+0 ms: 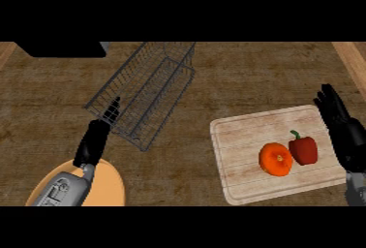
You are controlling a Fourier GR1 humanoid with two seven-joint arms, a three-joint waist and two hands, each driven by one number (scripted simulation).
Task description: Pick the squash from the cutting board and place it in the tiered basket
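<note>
A round orange squash (pixel 276 159) lies on the pale wooden cutting board (pixel 243 179) at the right, touching a red bell pepper (pixel 303 149) on its right side. The grey wire tiered basket (pixel 146 89) stands at the upper middle of the counter. My right hand (pixel 342 131) is open, fingers straight, over the board's right edge just right of the pepper, holding nothing. My left hand (pixel 97 138) is open at the lower left, its fingertips by the basket's lower left corner.
An orange plate (pixel 111 186) lies at the lower left, partly under my left forearm. A dark object (pixel 61 48) sits at the top left corner. Light wood strips edge the counter at the far left and right.
</note>
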